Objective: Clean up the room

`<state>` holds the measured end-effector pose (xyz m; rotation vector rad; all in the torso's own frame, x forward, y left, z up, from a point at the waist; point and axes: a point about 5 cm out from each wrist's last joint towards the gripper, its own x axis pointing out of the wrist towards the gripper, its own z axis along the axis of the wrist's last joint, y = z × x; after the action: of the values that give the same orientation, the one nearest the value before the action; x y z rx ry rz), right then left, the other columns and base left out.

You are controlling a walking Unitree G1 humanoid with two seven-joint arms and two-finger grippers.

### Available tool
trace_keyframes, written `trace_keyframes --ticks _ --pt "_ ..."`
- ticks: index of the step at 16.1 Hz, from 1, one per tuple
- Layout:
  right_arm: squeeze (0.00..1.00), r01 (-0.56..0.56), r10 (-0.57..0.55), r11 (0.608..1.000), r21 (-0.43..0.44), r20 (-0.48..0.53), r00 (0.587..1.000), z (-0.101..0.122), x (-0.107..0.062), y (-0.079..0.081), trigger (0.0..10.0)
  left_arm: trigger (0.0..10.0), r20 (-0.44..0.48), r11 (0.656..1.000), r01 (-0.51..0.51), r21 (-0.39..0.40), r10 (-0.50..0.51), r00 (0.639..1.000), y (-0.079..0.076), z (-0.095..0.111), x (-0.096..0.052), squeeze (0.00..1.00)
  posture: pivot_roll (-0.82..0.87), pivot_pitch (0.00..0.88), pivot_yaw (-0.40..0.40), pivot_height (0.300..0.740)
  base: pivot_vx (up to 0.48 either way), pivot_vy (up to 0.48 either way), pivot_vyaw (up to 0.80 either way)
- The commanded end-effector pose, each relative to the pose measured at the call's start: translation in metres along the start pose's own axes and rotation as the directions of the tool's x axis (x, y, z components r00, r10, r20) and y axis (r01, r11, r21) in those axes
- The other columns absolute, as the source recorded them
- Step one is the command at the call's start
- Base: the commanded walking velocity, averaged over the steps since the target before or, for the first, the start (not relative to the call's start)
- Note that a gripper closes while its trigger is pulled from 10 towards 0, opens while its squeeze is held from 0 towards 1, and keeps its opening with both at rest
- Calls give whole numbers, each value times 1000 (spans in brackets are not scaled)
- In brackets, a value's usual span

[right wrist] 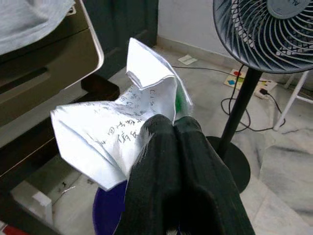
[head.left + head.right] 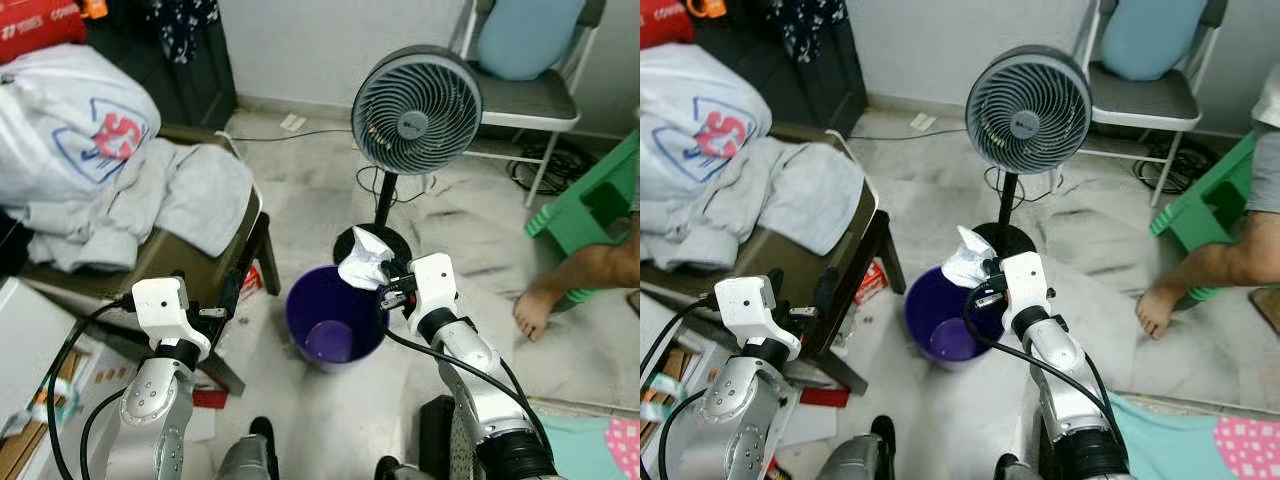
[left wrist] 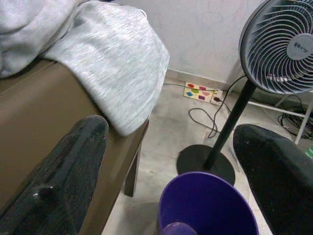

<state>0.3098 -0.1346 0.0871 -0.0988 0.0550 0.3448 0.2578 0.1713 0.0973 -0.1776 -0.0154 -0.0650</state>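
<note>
Crumpled paper (image 1: 117,122) above purple bin (image 2: 335,318)

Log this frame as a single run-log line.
right end effector: shut on crumpled paper, over purple bin rim | left end effector: open, beside brown chair | paper not yet dropped

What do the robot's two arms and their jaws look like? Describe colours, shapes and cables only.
Both arms are silver metal tubes with rounded joints, each topped by a boxy white wrist housing. Black cables loop along the left arm and right arm. Each gripper, left gripper and right gripper, has two long black fingers.
</note>
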Motion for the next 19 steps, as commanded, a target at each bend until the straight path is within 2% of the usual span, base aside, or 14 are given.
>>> trace_keyframes --ticks 1,19 --pt "0 3 -3 1000 4 -11 1000 -2 -1 -1 10000 10000 -9 1000 -3 1 3 1000 2 -1 -2 0 83 214 16 740 304 0 0" --pt "0 -16 16 1000 -7 -3 1000 -1 2 4 10000 10000 -12 1000 -3 6 3 1000 2 -2 -2 0 91 208 20 740 302 0 24"
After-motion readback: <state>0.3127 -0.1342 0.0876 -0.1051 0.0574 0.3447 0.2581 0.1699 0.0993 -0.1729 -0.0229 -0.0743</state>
